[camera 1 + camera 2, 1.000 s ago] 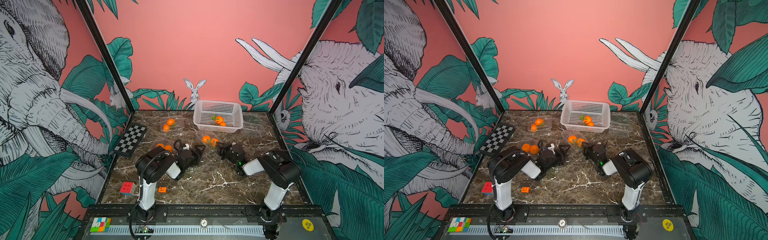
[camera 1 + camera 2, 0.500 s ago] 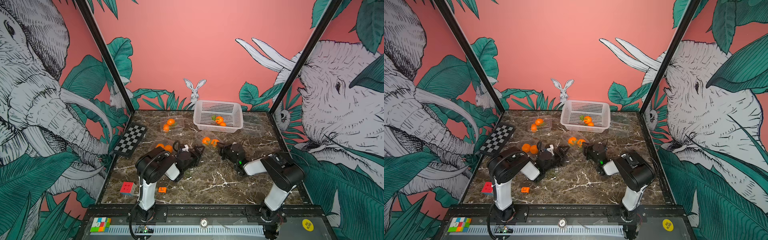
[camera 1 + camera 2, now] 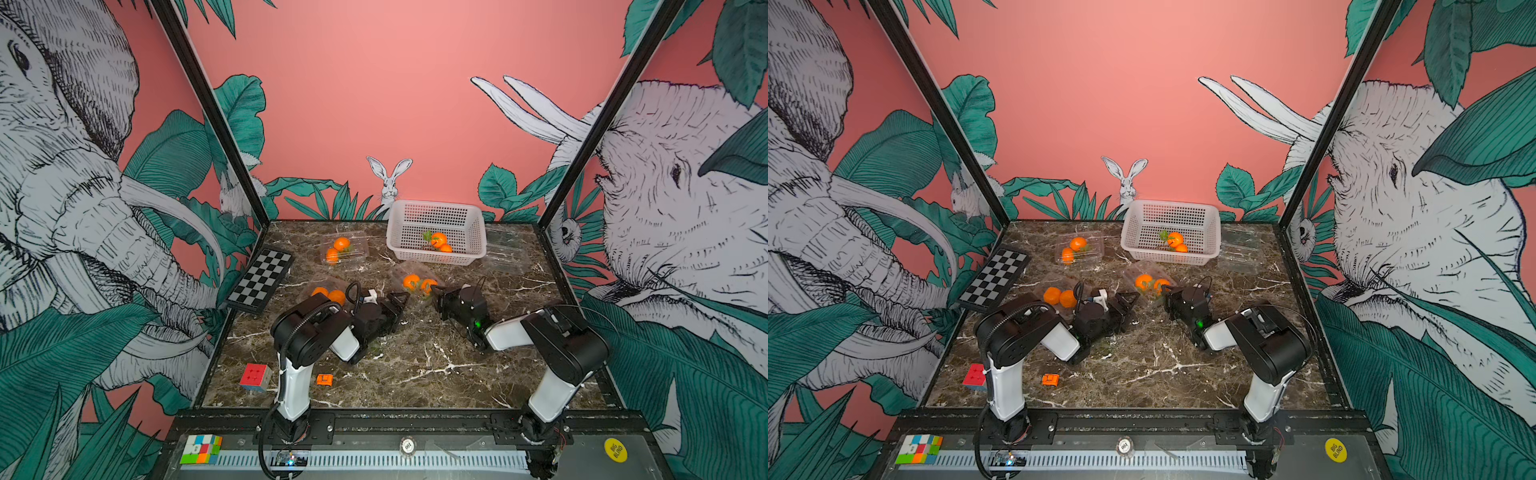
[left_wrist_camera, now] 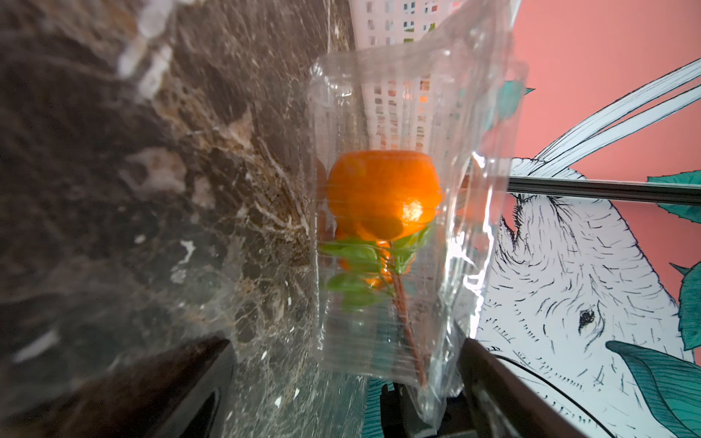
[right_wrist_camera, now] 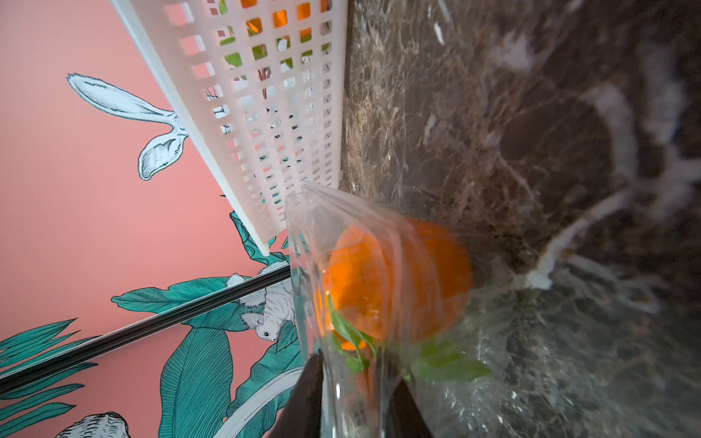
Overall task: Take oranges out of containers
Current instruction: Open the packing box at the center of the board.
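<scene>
A clear container [image 3: 417, 277] holding two oranges [image 3: 411, 281] with green leaves lies mid-table. My right gripper [image 5: 356, 398] is partly closed on its thin plastic rim, seen from above [image 3: 437, 296] at its right end. In the right wrist view an orange [image 5: 398, 280] sits just beyond the fingers. My left gripper [image 4: 341, 379] is open, and the near end of the container [image 4: 398, 113] lies between its fingers without clear contact. From above, the left gripper [image 3: 397, 299] is at the container's left. Two more containers [image 3: 344, 249] [image 3: 326, 291] hold oranges.
A white basket [image 3: 436, 216] at the back holds two oranges [image 3: 438, 240], close behind the held container. An empty clear container [image 3: 505, 249] lies to its right. A checkerboard [image 3: 259, 284] sits at the left edge. A red cube [image 3: 254, 376] and a small orange block [image 3: 324, 379] lie at front left.
Almost nothing has moved. The right arm's elbow has drifted slightly right and lower, and the held container has shifted a trifle. The left gripper stays open in place.
</scene>
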`<move>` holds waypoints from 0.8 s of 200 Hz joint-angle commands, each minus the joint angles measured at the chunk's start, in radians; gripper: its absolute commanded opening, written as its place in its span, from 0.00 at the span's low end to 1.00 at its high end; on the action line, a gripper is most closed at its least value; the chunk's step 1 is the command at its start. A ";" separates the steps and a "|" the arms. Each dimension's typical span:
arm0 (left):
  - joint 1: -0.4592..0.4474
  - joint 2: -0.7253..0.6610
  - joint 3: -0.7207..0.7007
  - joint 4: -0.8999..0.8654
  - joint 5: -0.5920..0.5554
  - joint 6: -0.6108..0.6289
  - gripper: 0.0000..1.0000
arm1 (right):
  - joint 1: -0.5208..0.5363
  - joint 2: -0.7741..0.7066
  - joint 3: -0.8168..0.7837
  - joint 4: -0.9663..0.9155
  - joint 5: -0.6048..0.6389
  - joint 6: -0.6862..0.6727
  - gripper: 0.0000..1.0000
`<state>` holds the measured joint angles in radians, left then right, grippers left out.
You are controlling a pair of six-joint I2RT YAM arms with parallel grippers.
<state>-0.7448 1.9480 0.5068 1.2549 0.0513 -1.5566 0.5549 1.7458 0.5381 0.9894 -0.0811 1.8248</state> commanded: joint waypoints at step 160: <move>-0.009 0.035 -0.030 -0.076 -0.019 -0.016 0.94 | 0.023 -0.009 0.025 0.023 -0.008 0.003 0.25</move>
<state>-0.7456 1.9514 0.5037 1.2652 0.0467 -1.5642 0.5678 1.7466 0.5549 0.9913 -0.0860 1.8362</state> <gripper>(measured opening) 0.941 0.252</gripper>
